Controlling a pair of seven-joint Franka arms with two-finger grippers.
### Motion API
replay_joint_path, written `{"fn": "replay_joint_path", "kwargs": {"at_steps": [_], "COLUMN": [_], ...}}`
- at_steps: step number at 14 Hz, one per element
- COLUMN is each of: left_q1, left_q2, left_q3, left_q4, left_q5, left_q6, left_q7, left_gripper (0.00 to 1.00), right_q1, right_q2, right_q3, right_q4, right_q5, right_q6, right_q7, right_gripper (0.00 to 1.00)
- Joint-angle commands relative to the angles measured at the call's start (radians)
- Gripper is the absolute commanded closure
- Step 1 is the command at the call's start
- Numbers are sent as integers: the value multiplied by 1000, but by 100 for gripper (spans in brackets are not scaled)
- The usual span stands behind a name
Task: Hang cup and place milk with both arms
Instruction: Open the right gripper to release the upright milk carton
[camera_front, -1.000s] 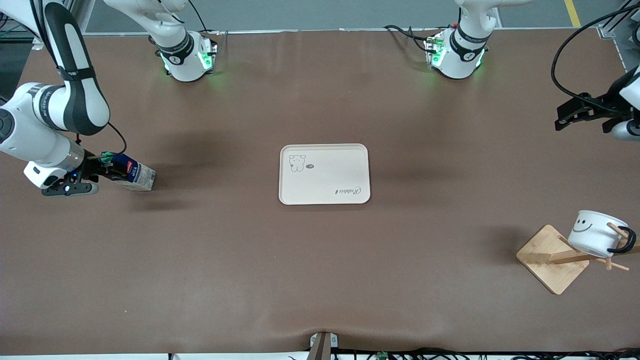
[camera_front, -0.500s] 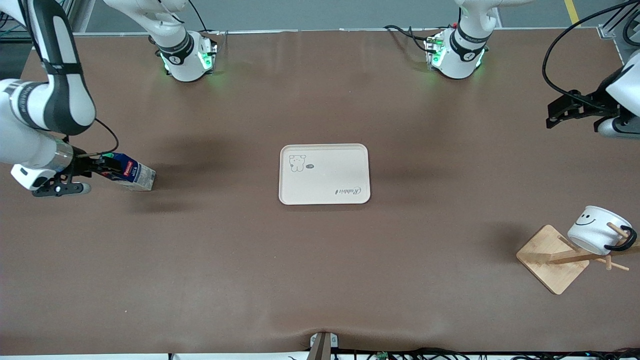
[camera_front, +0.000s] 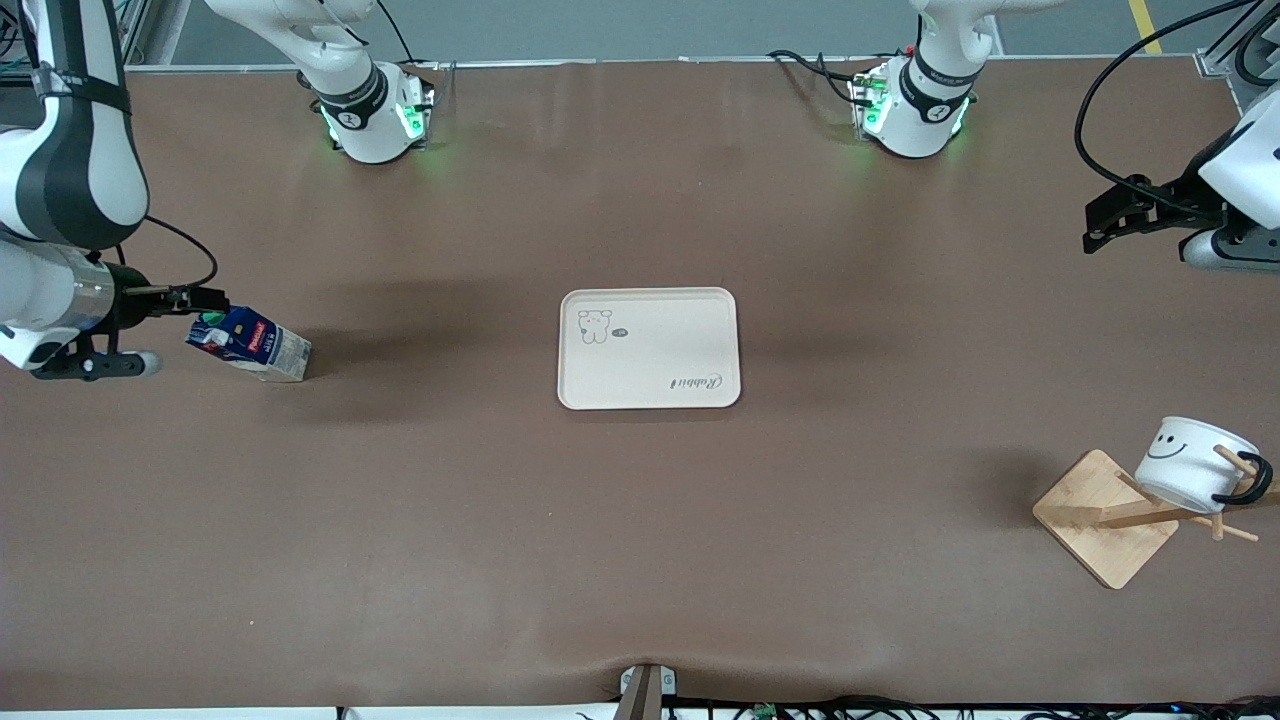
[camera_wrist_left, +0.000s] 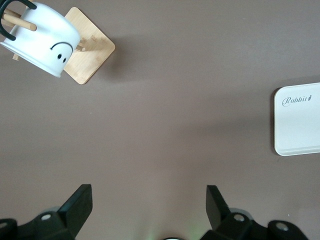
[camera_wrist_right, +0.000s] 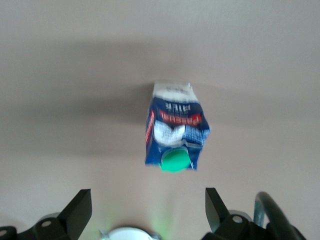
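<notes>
The milk (camera_front: 250, 343), a dark blue carton with a green cap, stands on the brown table near the right arm's end, apart from the tray. My right gripper (camera_front: 205, 298) is open and empty, just clear of the carton's top. In the right wrist view the milk (camera_wrist_right: 175, 132) lies ahead of the open right gripper (camera_wrist_right: 147, 205). The cup (camera_front: 1190, 465), white with a smiley, hangs by its black handle on a peg of the wooden rack (camera_front: 1100, 520). My left gripper (camera_front: 1100, 220) is open and empty over the table at the left arm's end. The left wrist view shows the cup (camera_wrist_left: 42, 42) far from the left gripper (camera_wrist_left: 148, 200).
A cream tray (camera_front: 660, 340) with a bear drawing lies at the table's middle with nothing on it; its corner shows in the left wrist view (camera_wrist_left: 300, 120). The rack's base (camera_wrist_left: 90, 45) stands near the table's front edge at the left arm's end. Both arm bases stand along the back edge.
My right gripper has let go of the milk and drawn back toward the right arm's end. My left gripper has moved farther away from the cup, which swung slightly on its peg.
</notes>
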Motion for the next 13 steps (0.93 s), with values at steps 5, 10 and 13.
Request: {"fn": "replay_joint_path", "kwargs": {"at_steps": [5, 10, 13], "left_q1": [3, 3, 3], "left_q2": [-3, -3, -2], "left_q3": [-5, -5, -5], "left_q4": [6, 6, 6], "left_q5": [-1, 1, 1], "left_q6": [-11, -12, -11], "left_q7": [-10, -10, -10], "left_gripper": [0, 0, 0], "right_q1": [19, 42, 36], "right_q2": [41, 41, 29], "right_q3": [1, -2, -2], "right_q4": [313, 504, 512], "right_q5": [-30, -39, 1], "right_q6": [-153, -163, -179], "right_q7": [-45, -24, -21], "right_gripper": [0, 0, 0]}}
